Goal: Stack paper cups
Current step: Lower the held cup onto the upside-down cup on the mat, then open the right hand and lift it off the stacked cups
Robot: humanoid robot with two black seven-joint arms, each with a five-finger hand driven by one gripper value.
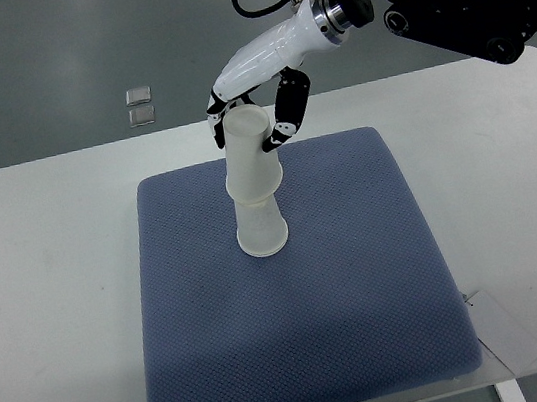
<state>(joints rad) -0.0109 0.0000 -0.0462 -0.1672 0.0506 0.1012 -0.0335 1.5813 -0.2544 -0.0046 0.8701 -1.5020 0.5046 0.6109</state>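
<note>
One white paper cup stands upside down on the blue mat [361,278], and my right hand holds another upside down over it. The upper cup [252,153] is tilted over the lower cup [260,227], which rests rim down near the mat's middle. My right hand [255,122], white with black fingers, comes in from the top right and its fingers are curled around the upper cup's top end. The left arm is out of view.
The mat lies on a white table [50,294]. Two small clear squares [140,104] lie on the grey floor beyond the table's far edge. A white paper tag [505,327] sticks out at the mat's front right corner.
</note>
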